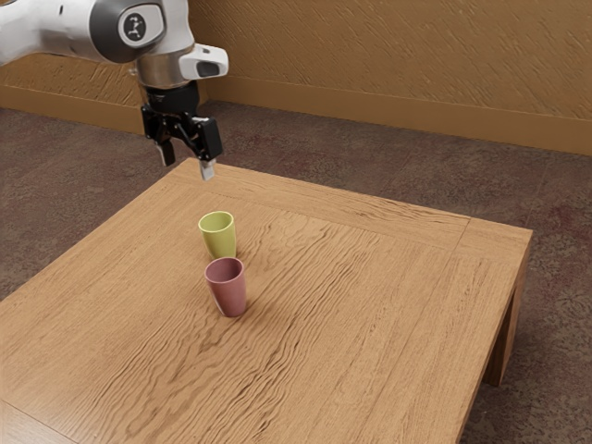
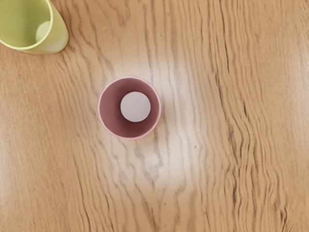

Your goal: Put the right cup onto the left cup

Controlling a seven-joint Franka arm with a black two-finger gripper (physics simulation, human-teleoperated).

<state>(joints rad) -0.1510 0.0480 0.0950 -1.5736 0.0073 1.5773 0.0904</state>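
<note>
Tool: the black two-finger gripper (image 1: pixel 188 168) is raised near the desk's far corner at the exterior view's upper left. It points downward and stands wide, its two pale-tipped fingers well apart with a gap between them.
Arm: the white and grey arm (image 1: pixel 55 32) comes in from the exterior view's upper left and bends down to the tool.
Yellow-green cup: the yellow-green cup (image 1: pixel 220 242) stands upright on the desk, mouth up, apart from the tool and closer to it in the exterior view than the pink cup is.
Pink cup: the dusty-pink cup (image 1: pixel 229 291) stands upright on the desk, slightly farther toward the exterior view's right and nearer that camera. The wrist view looks down into its open mouth, down to a pale round bottom.
Between the cups: their outlines meet in the exterior view, but the wrist view shows bare wood between them; they stand near each other, apart and unstacked.
Desk: the light-brown wooden desk (image 1: pixel 370 314) carries both cups, its wavy grain running beneath them. One leg (image 1: pixel 504 342) shows under the edge at the exterior view's right.
Floor: dark, mottled brown flooring (image 1: pixel 305 143) lies around the desk.
Wall: a textured tan wall (image 1: pixel 388 55) rises behind, with a smooth band along its foot.
</note>
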